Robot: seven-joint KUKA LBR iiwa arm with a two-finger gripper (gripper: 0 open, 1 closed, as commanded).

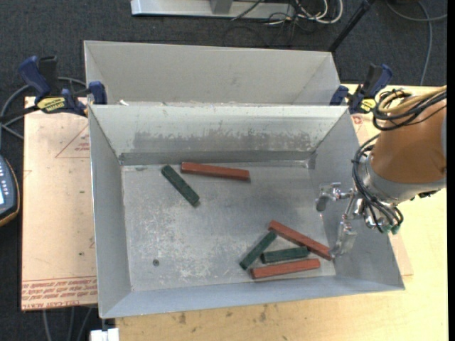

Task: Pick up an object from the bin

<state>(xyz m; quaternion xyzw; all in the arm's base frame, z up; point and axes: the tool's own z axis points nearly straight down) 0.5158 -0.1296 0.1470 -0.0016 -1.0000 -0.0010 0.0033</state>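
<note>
The gripper (335, 219) stands at the lower right of the frame, with its fingers apart and nothing between them. Its lower fingertip is just beside the right end of a slanted red bar (298, 239), the top piece of a small heap of bars (283, 256). The arm should probably centre the jaws across this bar's narrow side and descend before closing

We see a dark carpet floor (50, 20), with a grey metal foot (206, 6) and loose cables (316, 6) at the top.
</note>
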